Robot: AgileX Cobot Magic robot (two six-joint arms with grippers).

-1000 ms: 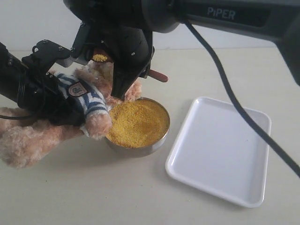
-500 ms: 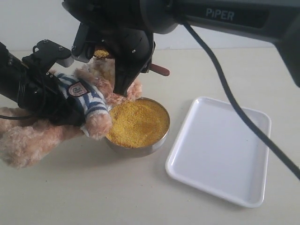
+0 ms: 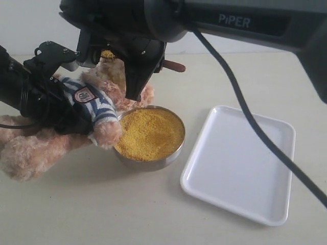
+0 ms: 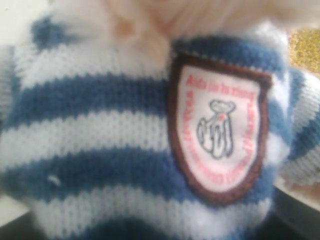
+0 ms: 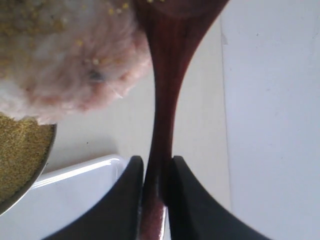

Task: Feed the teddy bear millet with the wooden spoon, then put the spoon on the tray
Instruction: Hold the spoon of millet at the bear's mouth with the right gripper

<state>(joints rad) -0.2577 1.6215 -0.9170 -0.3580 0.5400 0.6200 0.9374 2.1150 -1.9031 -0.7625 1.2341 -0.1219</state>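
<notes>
The teddy bear [image 3: 94,102] lies on its back at the left, its arm against the steel bowl. My left gripper [image 3: 56,99] is shut on its torso; the left wrist view shows only the striped shirt and badge [image 4: 220,125] close up. My right gripper [image 3: 135,81] hangs over the bear's head, shut on the wooden spoon's handle [image 5: 162,115]. The spoon bowl [image 3: 107,53] carries millet at the bear's face, and the handle end [image 3: 173,66] sticks out to the right. Millet [image 3: 149,132] fills the steel bowl. The white tray [image 3: 240,163] lies to the right.
The steel bowl [image 3: 153,163] stands between the bear and the tray. Loose yellow grains cling to the bear's fur [image 5: 75,65]. A black cable [image 3: 255,127] from the right arm hangs across the tray. The tray's corner [image 5: 75,200] shows under the right gripper.
The right gripper has lifted the loaded spoon a little, up and slightly left over the bear's face. The left gripper and the bear have hardly moved.
</notes>
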